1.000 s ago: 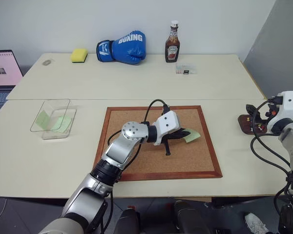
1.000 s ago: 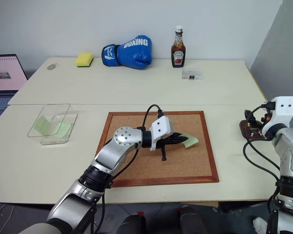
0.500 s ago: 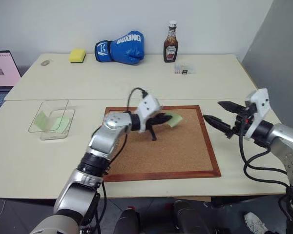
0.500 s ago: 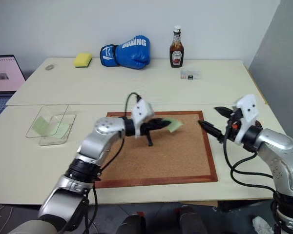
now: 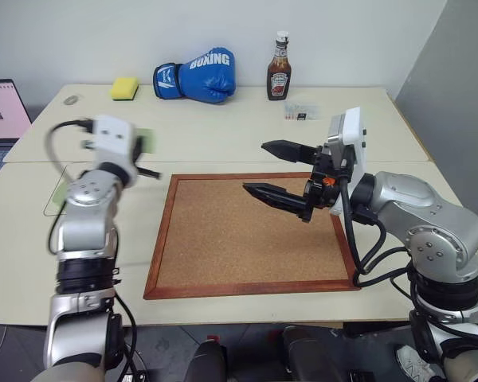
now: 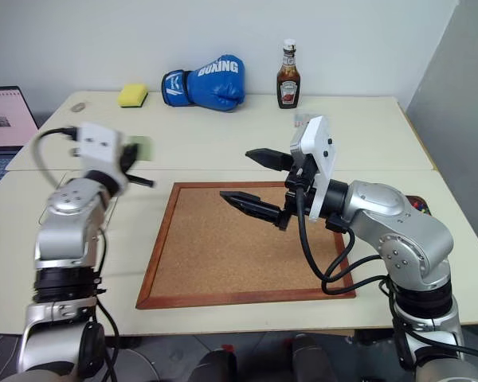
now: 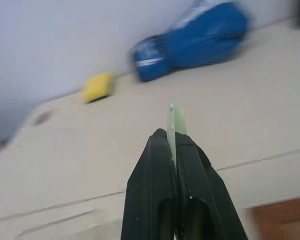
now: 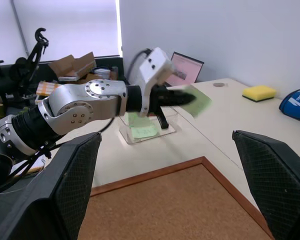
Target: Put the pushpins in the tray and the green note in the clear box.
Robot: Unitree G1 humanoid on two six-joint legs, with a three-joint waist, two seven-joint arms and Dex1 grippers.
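The green note (image 8: 196,99) is pinched edge-on between the closed fingers (image 7: 155,165) of the left pincer (image 7: 171,140), and it sticks out past the fingertips, held in the air above the tabletop (image 5: 223,131). In the right wrist view it shows as a pale green sheet fanning out from the tips, blurred at its edges.

Just below and behind that pincer in the right wrist view stands the clear box (image 8: 140,135), resting on the tabletop. Inside it lie pale green sheets (image 8: 142,131), one flat on the bottom and one leaning against a wall. In the head views the left arm covers most of the box.

The right pincer (image 5: 272,169) hangs over the corkboard (image 5: 223,255), pointing toward the left pincer, and its two black fingers (image 5: 275,195) stand wide apart with nothing between them. The cork surface beneath it is bare; I cannot make out any pushpins on it.

Behind the right arm, at the far side from the left pincer, a small patch of a dark dish (image 6: 415,204) with coloured specks shows in the right eye view; whether it is the tray I cannot tell.

Beyond both pincers, along the far edge of the tabletop, sit a yellow sponge (image 5: 125,87), a blue boxing glove (image 5: 197,76), a ketchup bottle (image 5: 279,70) and a small clear case (image 5: 301,114). A laptop (image 5: 4,111) stands off beyond the left arm.
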